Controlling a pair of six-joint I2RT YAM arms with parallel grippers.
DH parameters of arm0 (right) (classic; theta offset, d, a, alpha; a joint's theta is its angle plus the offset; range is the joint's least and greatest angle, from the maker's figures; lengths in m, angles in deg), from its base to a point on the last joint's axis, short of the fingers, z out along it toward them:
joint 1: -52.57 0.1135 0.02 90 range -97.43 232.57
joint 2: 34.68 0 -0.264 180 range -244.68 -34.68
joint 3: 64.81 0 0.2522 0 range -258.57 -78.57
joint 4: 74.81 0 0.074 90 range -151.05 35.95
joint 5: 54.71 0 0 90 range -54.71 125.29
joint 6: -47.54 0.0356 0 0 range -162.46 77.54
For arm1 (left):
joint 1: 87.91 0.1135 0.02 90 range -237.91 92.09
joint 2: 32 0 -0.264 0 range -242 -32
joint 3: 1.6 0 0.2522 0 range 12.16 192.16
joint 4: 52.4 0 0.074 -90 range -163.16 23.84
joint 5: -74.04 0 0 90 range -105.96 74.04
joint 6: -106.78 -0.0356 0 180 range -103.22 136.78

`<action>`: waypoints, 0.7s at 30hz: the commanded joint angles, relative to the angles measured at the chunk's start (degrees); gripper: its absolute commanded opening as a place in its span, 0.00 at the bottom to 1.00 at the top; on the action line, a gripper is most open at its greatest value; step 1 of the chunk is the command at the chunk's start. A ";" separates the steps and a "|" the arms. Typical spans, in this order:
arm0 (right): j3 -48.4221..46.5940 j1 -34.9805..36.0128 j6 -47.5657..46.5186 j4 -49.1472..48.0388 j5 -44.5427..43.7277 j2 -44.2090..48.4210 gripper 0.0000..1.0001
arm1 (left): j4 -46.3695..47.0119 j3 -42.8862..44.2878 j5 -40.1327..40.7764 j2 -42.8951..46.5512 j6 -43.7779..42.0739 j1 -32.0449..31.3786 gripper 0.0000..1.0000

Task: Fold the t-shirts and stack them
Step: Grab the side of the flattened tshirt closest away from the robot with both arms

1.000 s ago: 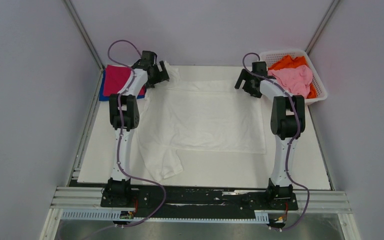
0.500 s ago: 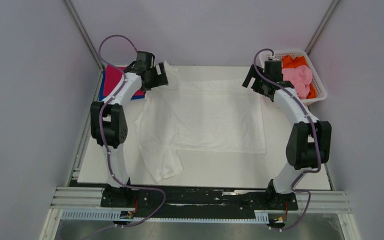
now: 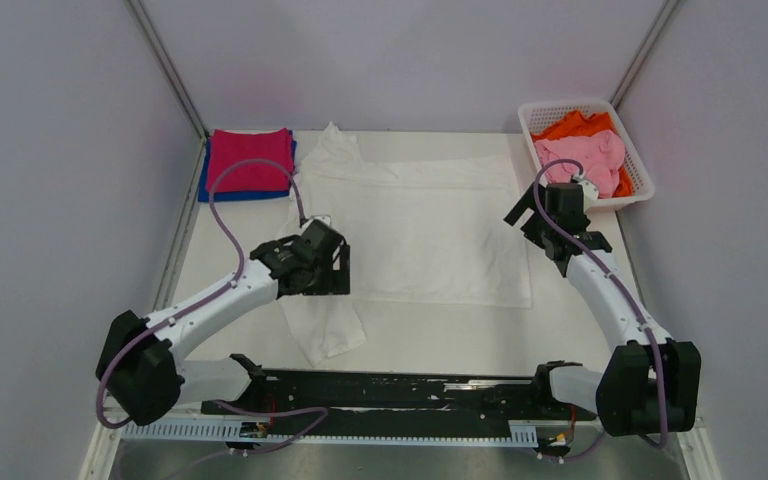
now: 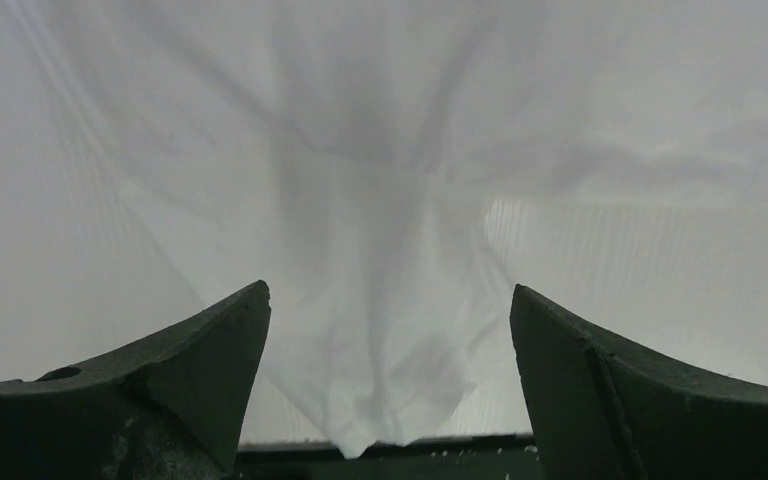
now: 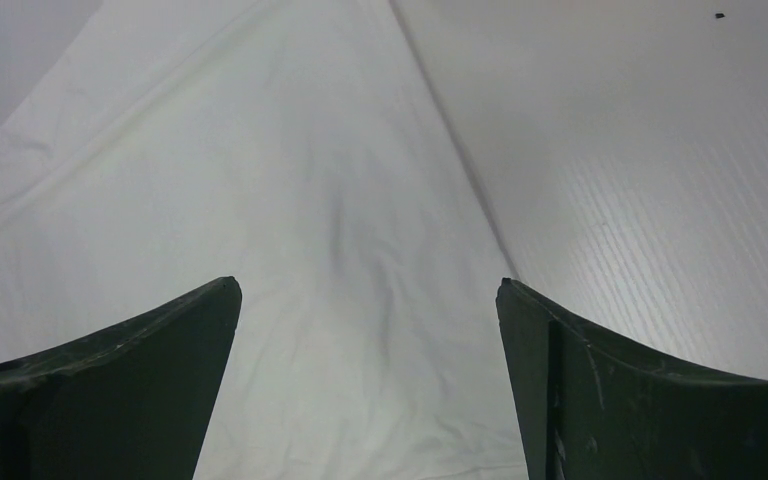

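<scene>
A large white t-shirt [image 3: 420, 235] lies spread on the table, one sleeve [image 3: 325, 325] trailing to the near left and another at the back. My left gripper [image 3: 345, 270] is open above the shirt's left part; in the left wrist view [image 4: 388, 300] a bunched fold of white cloth [image 4: 380, 370] lies between its fingers. My right gripper [image 3: 520, 215] is open over the shirt's right edge, which also shows in the right wrist view [image 5: 290, 250]. A folded magenta t-shirt [image 3: 250, 158] lies on a blue one [image 3: 232, 193] at the back left. Pink [image 3: 590, 160] and orange [image 3: 570, 125] t-shirts sit in the basket.
A white lattice basket [image 3: 642, 180] stands at the back right on the table. Grey walls close in on both sides and the back. The black arm rail [image 3: 400, 390] runs along the near edge.
Both arms have pulled back from the shirt's far edge toward the near side. The left gripper now hovers over the shirt's left part, the right over its right edge. The magenta stack is uncovered.
</scene>
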 commanded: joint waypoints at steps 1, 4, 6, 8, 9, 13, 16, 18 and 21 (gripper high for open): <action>-0.53 -0.19 0.55 -2.43 -0.58 0.39 1.00 | -11.94 -5.49 5.67 10.64 10.98 -8.67 0.94; -0.92 -0.09 -0.21 -2.23 -0.38 -1.02 1.00 | -16.07 -9.13 3.01 14.81 15.62 -12.42 0.80; -0.88 -0.11 -0.17 -2.26 -0.60 -1.55 1.00 | -17.37 -12.72 0.41 16.65 18.25 -14.48 0.72; -0.94 -0.15 -0.26 -2.12 -0.74 -1.93 1.00 | -16.25 -15.78 -2.60 18.02 19.70 -15.46 0.67; -0.95 -0.12 -0.50 -2.16 -0.82 -1.98 1.00 | -14.44 -16.80 -3.60 18.31 20.08 -15.61 0.66; -0.76 -0.13 -0.71 -2.15 -1.69 -1.68 1.00 | -7.80 -20.69 -7.49 18.17 19.87 -15.61 0.62; -0.63 -0.12 -0.98 -2.13 -2.21 -1.39 1.00 | -6.02 -21.27 -8.19 16.03 19.41 -15.61 0.61; -0.51 -0.15 -1.02 -2.15 -2.46 -1.32 1.00 | -5.59 -21.52 -7.98 14.14 19.14 -15.62 0.59; -0.47 -0.10 -1.12 -2.14 -2.83 -1.41 1.00 | -3.64 -22.12 -8.14 11.62 18.65 -15.64 0.56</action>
